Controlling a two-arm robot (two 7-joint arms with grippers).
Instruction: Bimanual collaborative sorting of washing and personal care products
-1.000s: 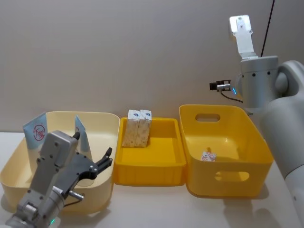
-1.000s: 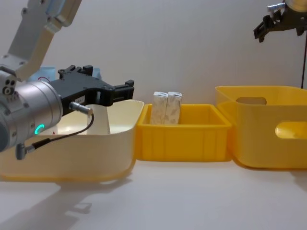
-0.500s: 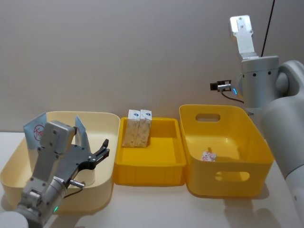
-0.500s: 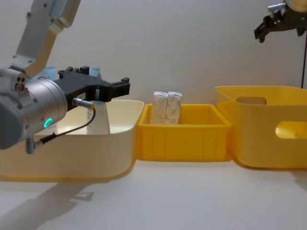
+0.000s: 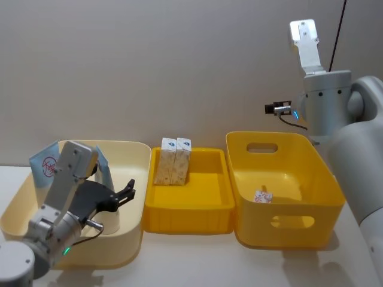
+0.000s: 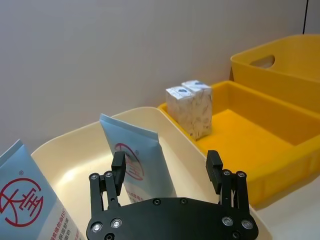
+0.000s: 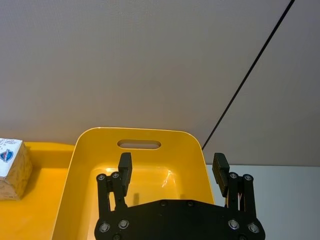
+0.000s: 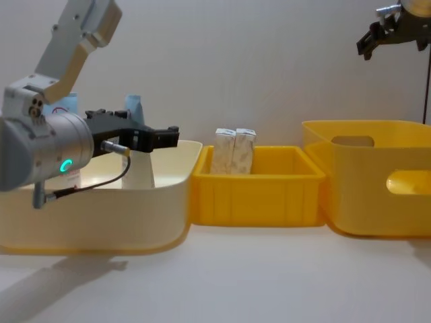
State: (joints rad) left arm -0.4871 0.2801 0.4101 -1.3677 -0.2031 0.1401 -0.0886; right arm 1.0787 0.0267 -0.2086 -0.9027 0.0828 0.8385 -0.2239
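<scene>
- Above the cream bin [image 5: 119, 143], at about rim height, toward its three o'clock side in the head view: left gripper [image 6: 166, 162], aimed out toward two o'clock, fingers spread wide and clamped on nothing.
- Just beyond those fingertips, near the bin's twelve o'clock: red-logo tube [image 6: 137, 160], pale blue and white, standing on its cap end with the flat crimped end up. Cannot tell whether touching a finger or just clear of it.
- At the same bin's ten o'clock corner: red-logo tube [image 5: 44, 165], also upright, leaning against the far wall, well apart from the gripper.
- At three o'clock of the cream bin, touching it side to side: low yellow tray [image 5: 191, 221].
- In the tray's eleven o'clock corner: pair of speckled cartons [image 5: 166, 161], upright, pressed together against the far wall, a small blue mark on each top.
- At three o'clock of the tray, standing on the table [image 5: 197, 263]: tall yellow bin [image 5: 257, 230] with handle slots.
- On that bin's floor, a little to nine o'clock of centre: red-marked carton [image 5: 261, 196], small, lying flat and alone.
- High over the table's three o'clock side, well above the yellow bin: right gripper [image 7: 172, 167], fingers apart, nothing between them.
</scene>
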